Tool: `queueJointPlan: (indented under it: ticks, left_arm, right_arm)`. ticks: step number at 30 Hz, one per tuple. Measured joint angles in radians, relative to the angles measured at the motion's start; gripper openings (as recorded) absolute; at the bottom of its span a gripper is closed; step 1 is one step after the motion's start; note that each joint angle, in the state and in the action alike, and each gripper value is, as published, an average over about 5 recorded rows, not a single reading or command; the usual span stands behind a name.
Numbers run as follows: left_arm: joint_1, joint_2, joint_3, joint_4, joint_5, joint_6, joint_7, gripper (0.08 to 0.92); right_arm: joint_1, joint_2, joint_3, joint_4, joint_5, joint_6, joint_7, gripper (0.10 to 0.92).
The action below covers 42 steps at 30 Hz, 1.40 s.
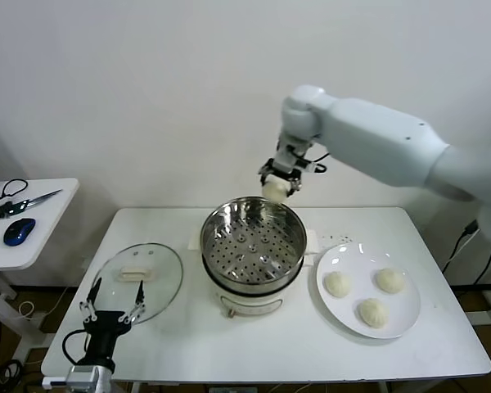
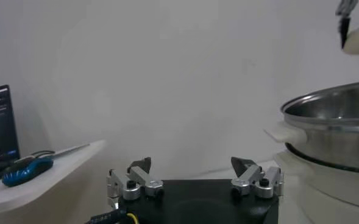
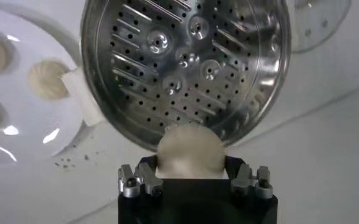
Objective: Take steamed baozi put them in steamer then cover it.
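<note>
My right gripper [image 1: 278, 185] is shut on a cream-white baozi [image 1: 274, 190] and holds it in the air above the far rim of the steamer [image 1: 252, 244], a shiny steel pot with an empty perforated tray. In the right wrist view the baozi [image 3: 189, 152] sits between the fingers with the steamer tray [image 3: 185, 61] below. Three more baozi [image 1: 375, 296] lie on the white plate [image 1: 409, 315] to the right of the steamer. The glass cover [image 1: 139, 281] lies flat on the table to the left. My left gripper [image 1: 112, 305] is open and empty near the table's front left edge.
A small side table [image 1: 29, 221] at the left holds a blue mouse [image 1: 19, 231] and scissors. The steamer's rim and handle show at the side of the left wrist view [image 2: 331, 122]. Crumbs lie on the table near the plate.
</note>
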<state>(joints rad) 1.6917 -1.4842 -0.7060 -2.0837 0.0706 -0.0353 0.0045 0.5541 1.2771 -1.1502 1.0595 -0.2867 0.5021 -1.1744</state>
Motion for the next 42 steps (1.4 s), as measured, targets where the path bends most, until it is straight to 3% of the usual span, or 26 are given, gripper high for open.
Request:
queueJointPlan:
  ticks: [8, 17, 28, 35, 42]
  left_arm:
    - [0.004, 0.0, -0.006, 0.004, 0.005, 0.002, -0.001, 0.823]
    - [0.01, 0.002, -0.01, 0.009, 0.007, 0.001, -0.002, 0.823]
    - [0.011, -0.002, -0.009, 0.017, 0.001, 0.001, -0.004, 0.823]
    - [0.011, -0.002, -0.009, 0.016, -0.001, 0.004, -0.005, 0.823]
    - [0.008, 0.001, -0.007, 0.006, 0.002, 0.014, -0.005, 0.823]
  right_arm:
    - [-0.104, 0.065, 0.035, -0.025, -0.18, 0.062, 0.019, 0.712]
    - [-0.171, 0.095, 0.043, -0.046, -0.264, 0.083, 0.024, 0.716]
    - [-0.211, 0.102, 0.053, -0.055, -0.309, 0.094, 0.04, 0.816]
    - [-0.199, 0.081, 0.076, -0.023, -0.307, 0.106, 0.04, 0.823]
    - [-0.128, 0.003, 0.072, 0.043, -0.201, 0.085, 0.032, 0.823]
